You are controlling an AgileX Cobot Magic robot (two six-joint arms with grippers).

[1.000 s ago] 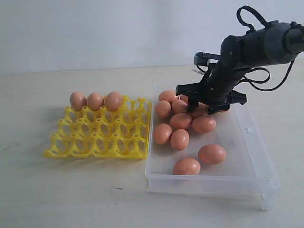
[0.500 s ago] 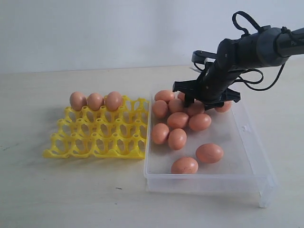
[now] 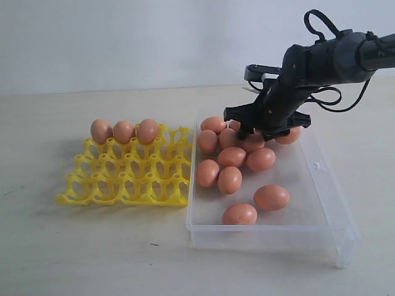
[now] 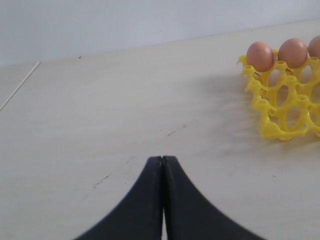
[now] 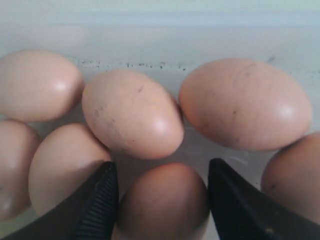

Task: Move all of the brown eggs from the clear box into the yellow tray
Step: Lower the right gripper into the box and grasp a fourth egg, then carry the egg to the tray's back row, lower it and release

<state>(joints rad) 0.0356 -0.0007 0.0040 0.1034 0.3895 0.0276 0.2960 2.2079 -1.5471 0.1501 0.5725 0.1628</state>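
Status: yellow tray (image 3: 123,179) holds three brown eggs (image 3: 123,131) in its back row. Rest sit in clear box (image 3: 321,203) alongside, mostly bunched at the far end. Right gripper (image 5: 162,195) low over that bunch, jaws spread either side of one egg. Left gripper (image 4: 161,165) over worktop (image 4: 100,125), jaws pressed together.

The right gripper (image 3: 260,132) hides parts of the brown eggs (image 3: 252,143) at the back of the clear box (image 3: 265,237) — whether its fingers press the one between them cannot be told — and the yellow tray (image 4: 274,129) runs off the left wrist view's edge.
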